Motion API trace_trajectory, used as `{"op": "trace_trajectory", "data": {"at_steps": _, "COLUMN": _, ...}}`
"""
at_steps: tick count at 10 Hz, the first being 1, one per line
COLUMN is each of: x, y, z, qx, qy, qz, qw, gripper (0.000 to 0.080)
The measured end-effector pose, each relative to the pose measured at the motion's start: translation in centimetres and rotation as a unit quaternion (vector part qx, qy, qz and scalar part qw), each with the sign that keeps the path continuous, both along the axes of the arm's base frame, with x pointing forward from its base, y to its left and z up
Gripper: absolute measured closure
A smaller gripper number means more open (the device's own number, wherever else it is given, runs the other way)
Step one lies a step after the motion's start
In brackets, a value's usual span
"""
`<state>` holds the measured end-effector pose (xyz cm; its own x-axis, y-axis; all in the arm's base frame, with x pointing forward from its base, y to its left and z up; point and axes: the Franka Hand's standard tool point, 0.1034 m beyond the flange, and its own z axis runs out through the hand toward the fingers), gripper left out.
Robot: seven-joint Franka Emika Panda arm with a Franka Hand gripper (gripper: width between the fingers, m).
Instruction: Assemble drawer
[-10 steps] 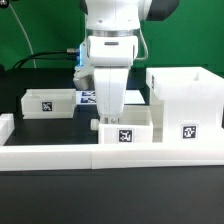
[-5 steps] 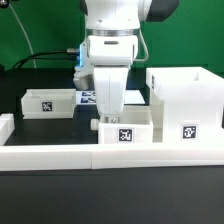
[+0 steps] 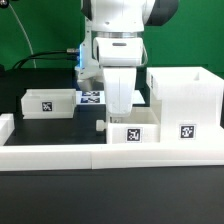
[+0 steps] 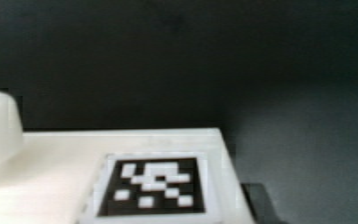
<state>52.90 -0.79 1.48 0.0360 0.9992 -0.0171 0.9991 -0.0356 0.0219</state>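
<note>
White tray (image 3: 150, 133) under gripper (image 3: 120, 108), its grip unclear, tag (image 4: 153, 187) large in wrist view, housing (image 3: 205, 108) exterior-only.

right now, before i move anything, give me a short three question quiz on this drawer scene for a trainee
1. True or false: the tall housing stands to the exterior view's right of the middle tray.
2. How many small open-top trays show in the exterior view?
3. The fingers come down at: A the middle tray; B the housing; C the long bar.
Key: 1 true; 2 two; 3 A.
</note>
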Motion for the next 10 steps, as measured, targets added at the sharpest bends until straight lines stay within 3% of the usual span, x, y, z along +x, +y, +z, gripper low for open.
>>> {"op": "trace_trajectory", "data": {"at_steps": 10, "x": -0.3, "y": 1.1, "z": -0.1, "qx": 0.002, "qy": 0.009, "qz": -0.024, "qw": 1.000, "gripper": 0.0755}}
